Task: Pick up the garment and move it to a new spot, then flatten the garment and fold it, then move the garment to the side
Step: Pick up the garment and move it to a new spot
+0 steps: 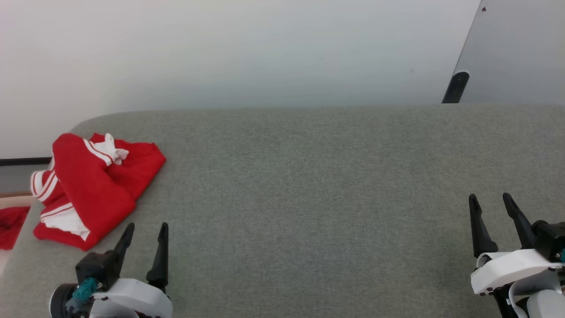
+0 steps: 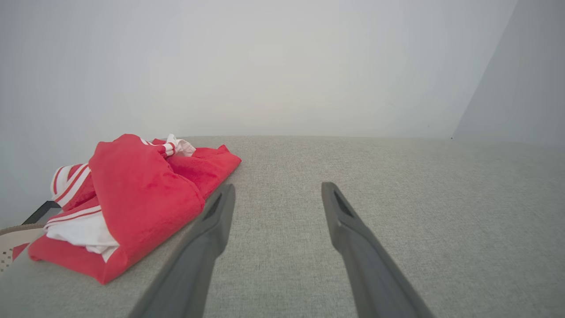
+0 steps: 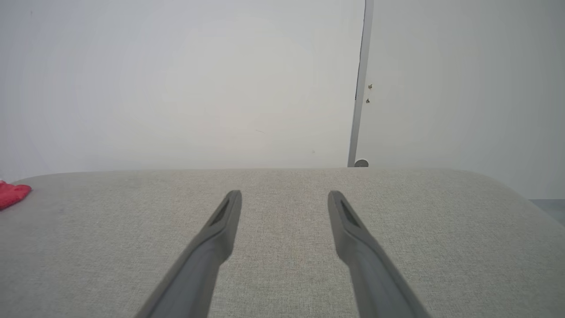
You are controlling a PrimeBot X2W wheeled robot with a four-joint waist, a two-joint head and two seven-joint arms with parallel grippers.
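Garment (image 1: 95, 190) lies bunched in a heap at the left end of the table (image 1: 309, 198), reaching its left edge. The red body is uppermost, with white patches and striped trim showing among the folds. Left gripper (image 1: 147, 226) sits over the table's near-left part, fingers spread apart with nothing between them, tips just beside the garment's near edge. Right gripper (image 1: 489, 196) is over the table's near-right part, fingers likewise apart and empty, well away from the garment. A small red cloth (image 1: 11, 225) lies off the table's left edge.
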